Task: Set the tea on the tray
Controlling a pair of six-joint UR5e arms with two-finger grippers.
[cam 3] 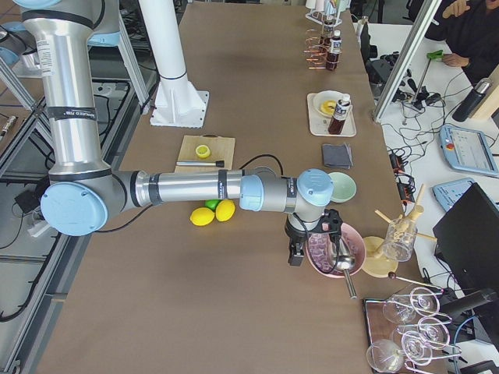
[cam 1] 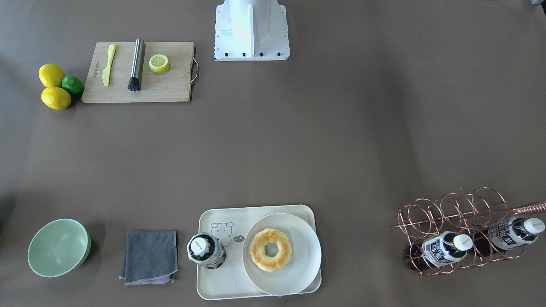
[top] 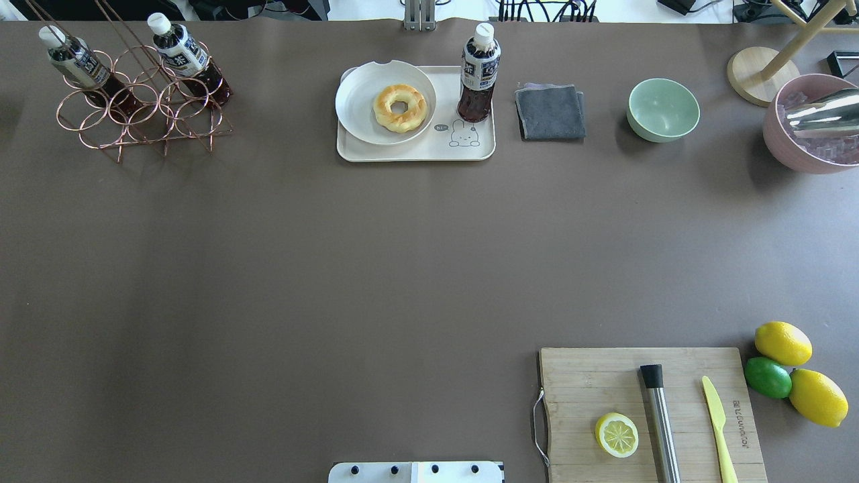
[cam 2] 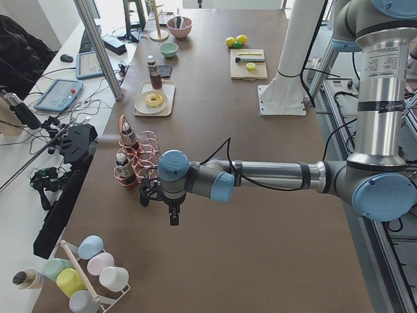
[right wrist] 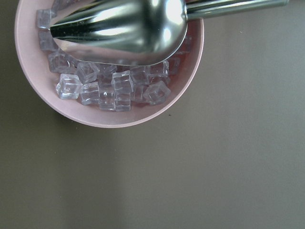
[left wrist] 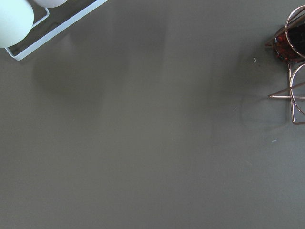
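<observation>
The tea (top: 478,74), a clear plastic bottle of dark red-brown liquid with a white screw cap and a printed label, stands upright on the tray (top: 416,151). The tray is a smooth cream rectangle with rounded corners at the middle of the table's far edge. The bottle occupies the tray's far right corner, just beside a round white plate (top: 350,100) that carries a glazed ring doughnut (top: 400,107). Two look-alike bottles (top: 188,60) lie slanted in a copper wire rack (top: 134,124) of linked rings at the far left corner. A pink bowl (right wrist: 109,121) near the far right corner holds clear ice cubes (right wrist: 116,88) and a polished steel scoop (right wrist: 124,28). A pale green bowl (top: 663,109) and a folded grey cloth (top: 550,113) sit along the far edge. The left claw (cam 2: 173,212) hangs fingers-down over bare tabletop near the left edge, and the right claw (cam 3: 296,253) is just beside the pink bowl; whether either is spread or pressed together cannot be told
</observation>
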